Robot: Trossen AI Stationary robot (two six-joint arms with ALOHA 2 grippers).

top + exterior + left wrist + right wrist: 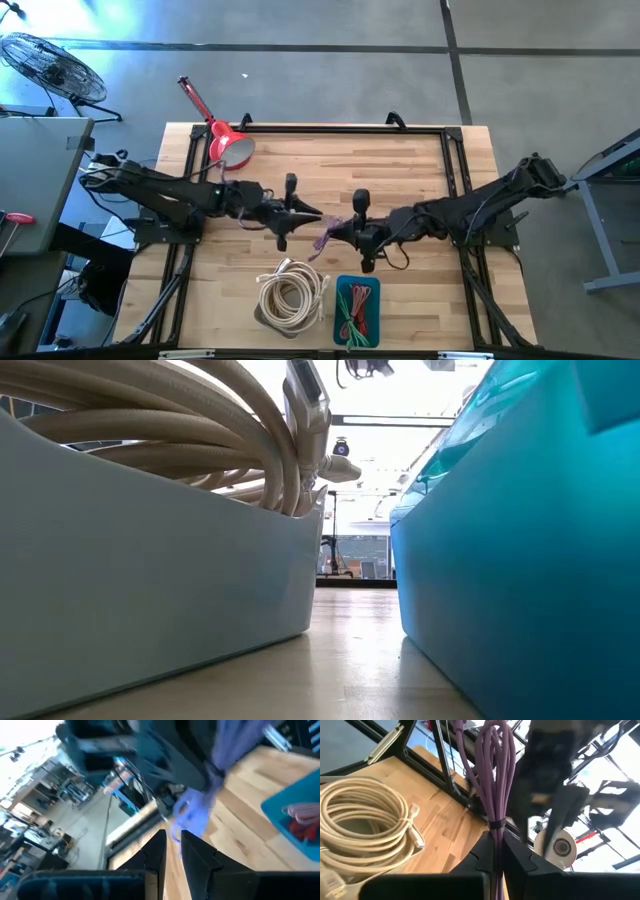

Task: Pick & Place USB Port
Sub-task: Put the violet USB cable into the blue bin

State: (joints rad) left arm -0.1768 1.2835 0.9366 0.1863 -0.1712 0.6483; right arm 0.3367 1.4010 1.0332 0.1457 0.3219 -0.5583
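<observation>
My right gripper (496, 851) is clamped on a bundle of purple cable (492, 775), the fingers pinching it just below its dark tie so the loops stand up beyond the tips. From above, that gripper (340, 232) sits over the middle of the wooden table (420, 170), with the purple bundle (327, 234) sticking out toward my other arm. My left gripper (312, 215) is just beside that bundle, reaching in from the opposite side; in its own camera the two fingers (156, 854) stand a narrow gap apart with nothing between them, and the purple cable (197, 812) hangs just past their tips, not touching. Nearer the front edge of the table, a coil of cream cable (292, 292) lies in a pale tray (150, 580), and beside it a blue tray (341, 318) holds red and green cables (356, 305). A red lamp (228, 145) stands at the back left corner.
</observation>
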